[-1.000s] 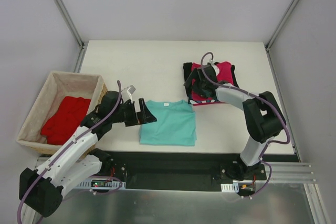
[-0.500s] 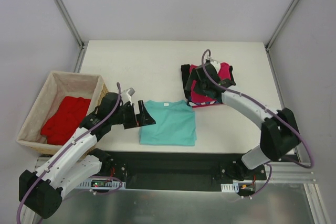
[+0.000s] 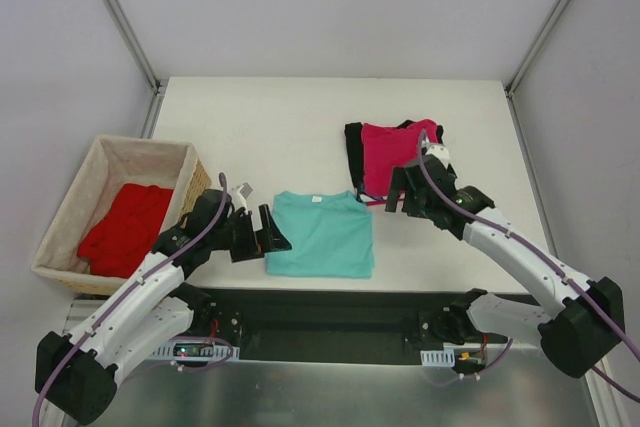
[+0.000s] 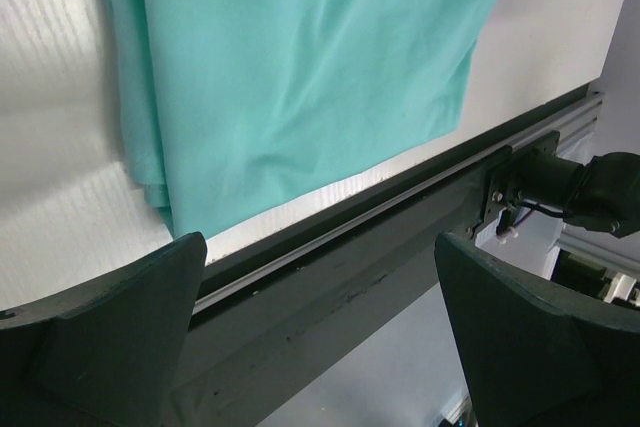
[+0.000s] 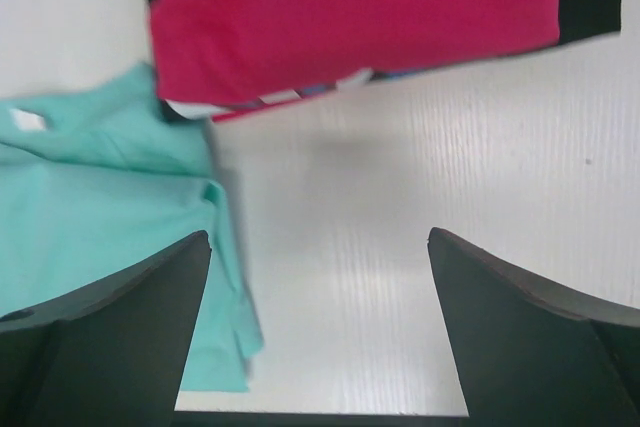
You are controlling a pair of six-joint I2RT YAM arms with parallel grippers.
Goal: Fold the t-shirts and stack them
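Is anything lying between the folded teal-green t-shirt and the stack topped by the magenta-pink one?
Nothing visible on the table strip between the teal-green t-shirt and the magenta-pink-topped stack; only the open right hand hovers over it.

1. T-shirts: five. One teal-green t-shirt point(image 3: 322, 235) lies at the table's 6 o'clock. Three sit in a pile at 2 o'clock: a magenta-pink t-shirt point(image 3: 390, 155), a black t-shirt point(image 3: 354, 147), and a striped t-shirt point(image 5: 300, 95) of which only an edge shows. One bright red t-shirt point(image 3: 125, 227) is at 9 o'clock.
2. Wicker basket point(image 3: 145, 141): one, at 9 o'clock, holding the red one.
3. Robot arms: two, the left arm point(image 3: 140, 292) at 7 o'clock and the right arm point(image 3: 520, 257) at 4 o'clock.
4. White table point(image 3: 280, 117): one.
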